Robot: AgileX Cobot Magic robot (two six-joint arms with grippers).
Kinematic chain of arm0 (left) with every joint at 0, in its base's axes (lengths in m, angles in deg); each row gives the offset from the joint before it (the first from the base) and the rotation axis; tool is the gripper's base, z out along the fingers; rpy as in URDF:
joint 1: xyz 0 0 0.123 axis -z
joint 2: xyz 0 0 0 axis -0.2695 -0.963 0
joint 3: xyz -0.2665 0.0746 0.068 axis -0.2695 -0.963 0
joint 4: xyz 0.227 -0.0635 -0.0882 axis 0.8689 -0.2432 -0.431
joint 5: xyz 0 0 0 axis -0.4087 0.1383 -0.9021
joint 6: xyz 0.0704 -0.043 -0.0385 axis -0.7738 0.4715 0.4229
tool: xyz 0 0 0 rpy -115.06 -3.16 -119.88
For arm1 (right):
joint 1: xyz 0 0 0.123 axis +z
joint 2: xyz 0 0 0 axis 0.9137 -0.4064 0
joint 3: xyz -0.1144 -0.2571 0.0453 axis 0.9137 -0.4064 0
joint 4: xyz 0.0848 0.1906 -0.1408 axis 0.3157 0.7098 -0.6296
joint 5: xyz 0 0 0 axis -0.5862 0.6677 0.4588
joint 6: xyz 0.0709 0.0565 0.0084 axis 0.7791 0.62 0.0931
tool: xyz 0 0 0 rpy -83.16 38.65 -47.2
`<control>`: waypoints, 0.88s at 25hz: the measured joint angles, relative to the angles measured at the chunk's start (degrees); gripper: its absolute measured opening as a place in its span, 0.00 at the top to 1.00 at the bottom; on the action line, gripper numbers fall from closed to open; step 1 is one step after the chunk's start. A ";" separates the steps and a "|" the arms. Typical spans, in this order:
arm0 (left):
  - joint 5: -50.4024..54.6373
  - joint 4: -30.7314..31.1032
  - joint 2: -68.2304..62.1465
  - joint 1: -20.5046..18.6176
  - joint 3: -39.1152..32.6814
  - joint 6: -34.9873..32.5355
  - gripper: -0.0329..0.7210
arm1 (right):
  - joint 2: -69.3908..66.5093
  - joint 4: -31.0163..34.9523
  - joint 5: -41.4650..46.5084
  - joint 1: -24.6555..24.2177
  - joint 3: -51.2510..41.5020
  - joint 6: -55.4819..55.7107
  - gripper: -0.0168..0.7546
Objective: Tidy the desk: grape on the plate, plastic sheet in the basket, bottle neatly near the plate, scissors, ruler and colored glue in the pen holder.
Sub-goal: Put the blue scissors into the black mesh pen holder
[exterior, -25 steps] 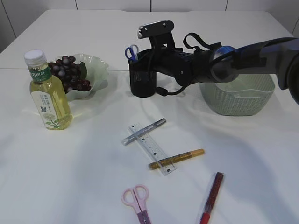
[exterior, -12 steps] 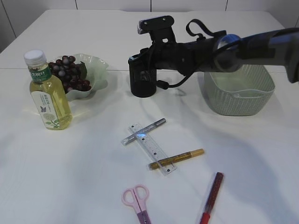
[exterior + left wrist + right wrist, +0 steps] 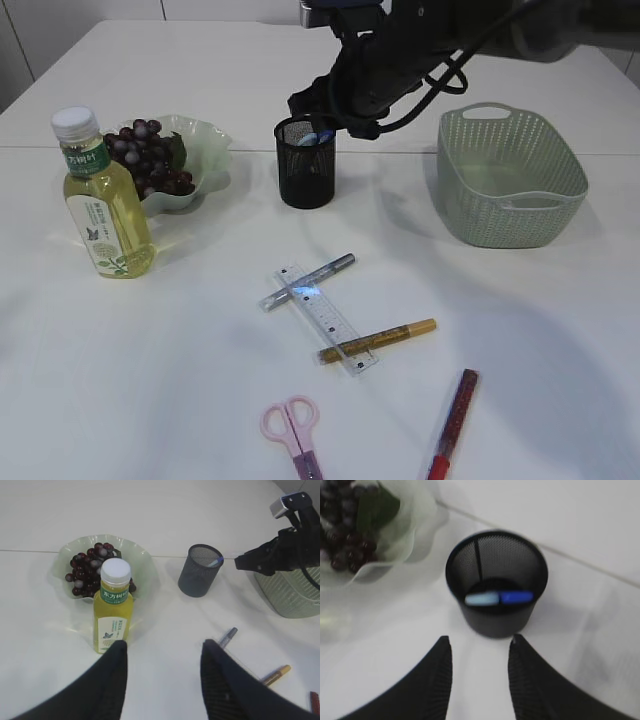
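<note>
Scissors (image 3: 499, 598) lie in the pen holder (image 3: 496, 587) — just beyond the right hand (image 3: 478, 652), fingers spread, empty.

White desk (image 3: 150, 380), carrying: bottle (image 3: 102, 200) of yellow drink, upright, just beside a pale green plate (image 3: 205, 150); black mesh pen holder (image 3: 305, 165); green basket (image 3: 510, 180); clear ruler (image 3: 328, 318) with a silver pen (image 3: 310, 281) and a gold pen (image 3: 380, 340) lying across it; pink scissors (image 3: 292, 425); red pen (image 3: 455, 410).

White table (image 3: 150, 400) beneath a pale panelled wall (image 3: 240, 9).
</note>
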 joint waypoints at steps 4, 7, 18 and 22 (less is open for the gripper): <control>2.42 0.00 0.00 0.00 0.00 0.00 0.49 | 2.15 2.74 17.76 0.00 3.17 0.00 0.58; 4.62 0.00 0.00 0.00 0.00 0.00 0.49 | 3.14 3.58 26.50 0.00 6.03 0.00 0.58; 14.86 1.72 -1.16 0.00 0.00 0.00 0.49 | 3.48 4.39 39.29 0.00 10.27 6.15 0.58; 16.95 2.87 -1.24 0.00 0.00 0.00 0.49 | 3.48 5.91 39.51 0.00 10.27 7.33 0.58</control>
